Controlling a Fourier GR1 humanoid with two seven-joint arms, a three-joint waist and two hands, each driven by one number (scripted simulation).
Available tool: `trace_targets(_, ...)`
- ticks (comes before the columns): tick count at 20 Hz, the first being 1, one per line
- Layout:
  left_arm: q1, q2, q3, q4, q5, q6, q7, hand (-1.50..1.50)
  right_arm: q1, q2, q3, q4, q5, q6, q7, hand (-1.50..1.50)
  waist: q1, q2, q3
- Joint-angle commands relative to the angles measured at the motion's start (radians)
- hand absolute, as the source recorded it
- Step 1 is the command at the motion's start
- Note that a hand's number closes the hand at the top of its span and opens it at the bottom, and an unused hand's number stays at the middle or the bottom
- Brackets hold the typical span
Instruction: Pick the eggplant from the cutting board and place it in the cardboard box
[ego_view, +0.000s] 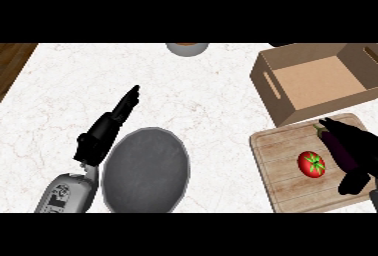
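Head view: right hand (362, 150) fingers curled round eggplant (336, 145) on cutting board (280, 170); left hand (107, 127) fingers straight; forearm marking (62, 193) unreadable

This is a kitchen. A white, faintly veined marble worktop (207, 90) carries food and cooking gear: a pale rectangular wooden cutting board (284, 175) with a round red tomato (311, 163) topped by a green stem, and a long dark purple eggplant (336, 147) lying on it. Beside the board sits a round grey plate (145, 171), and a small grey bowl (187, 48) shows at the far edge. An open brown cardboard box (267, 82) stands next to the board, and dark wood (15, 60) borders the marble.
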Motion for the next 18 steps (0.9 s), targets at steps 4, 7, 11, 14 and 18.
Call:
trace_targets(4, 0.039, -0.001, 0.033, -0.043, 0.012, -0.060, 0.005, 0.00, -0.012, 0.053, -0.010, 0.135, 0.084, -0.068, -0.065, -1.50, 0.003, 0.000, 0.000)
trace_targets(7, 0.014, -0.011, 0.052, -0.038, -0.005, -0.060, 0.025, 0.00, 0.008, 0.054, -0.021, 0.121, 0.125, -0.085, -0.077, -1.50, 0.000, 0.000, 0.000)
trace_targets(11, 0.077, -0.002, 0.043, -0.032, -0.035, -0.067, -0.060, 0.00, 0.050, 0.072, 0.000, 0.049, 0.169, -0.067, -0.016, -1.50, -0.001, -0.001, 0.000)
trace_targets(14, 0.025, -0.020, 0.058, -0.012, -0.023, -0.071, -0.027, 0.00, -0.082, 0.058, -0.034, 0.324, 0.204, -0.177, -0.128, -1.50, 0.007, 0.002, 0.001)
trace_targets(18, 0.010, -0.038, 0.057, -0.034, -0.028, -0.070, 0.024, 0.00, -0.013, 0.093, -0.007, 0.183, 0.207, -0.089, -0.074, 1.50, 0.000, 0.000, 0.000)
